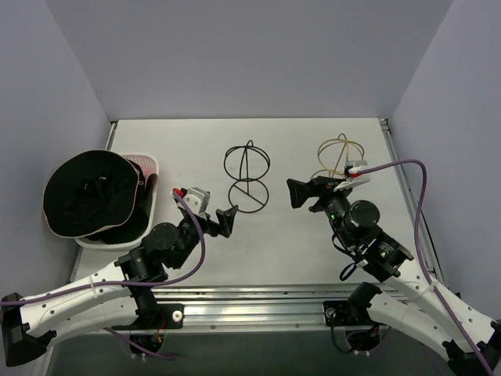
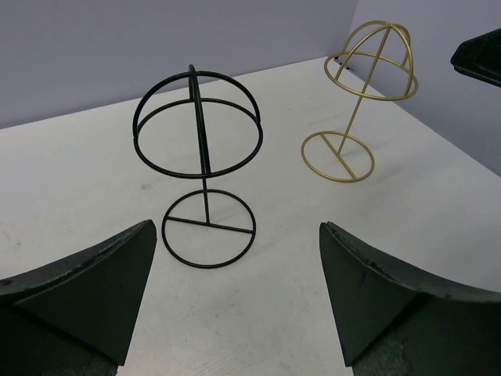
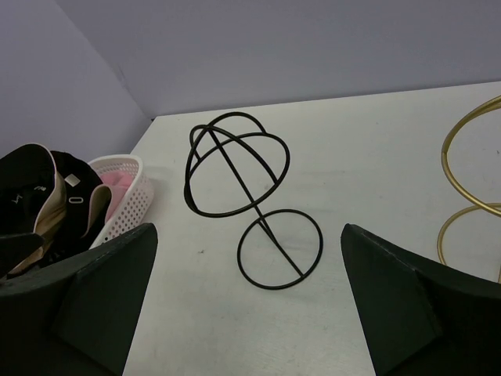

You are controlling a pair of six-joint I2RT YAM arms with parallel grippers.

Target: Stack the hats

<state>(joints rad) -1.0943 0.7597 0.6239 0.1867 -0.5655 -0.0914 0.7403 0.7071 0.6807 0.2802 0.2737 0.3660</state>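
Note:
The hats lie piled in a white basket (image 1: 151, 168) at the left edge of the table. A black bucket hat (image 1: 90, 192) lies on top and hides most of the others. In the right wrist view I see black hat fabric (image 3: 74, 207), a beige brim (image 3: 43, 207) and a pink hat (image 3: 119, 190) inside the basket (image 3: 129, 211). My left gripper (image 1: 223, 219) (image 2: 237, 227) is open and empty, just right of the basket. My right gripper (image 1: 301, 193) (image 3: 249, 229) is open and empty at the centre right, pointing left.
A black wire globe-shaped stand (image 1: 246, 176) (image 2: 200, 164) (image 3: 239, 168) stands mid-table between the grippers. A gold wire stand (image 1: 338, 157) (image 2: 366, 98) stands at the back right, close behind the right gripper. Walls close in the left, back and right sides.

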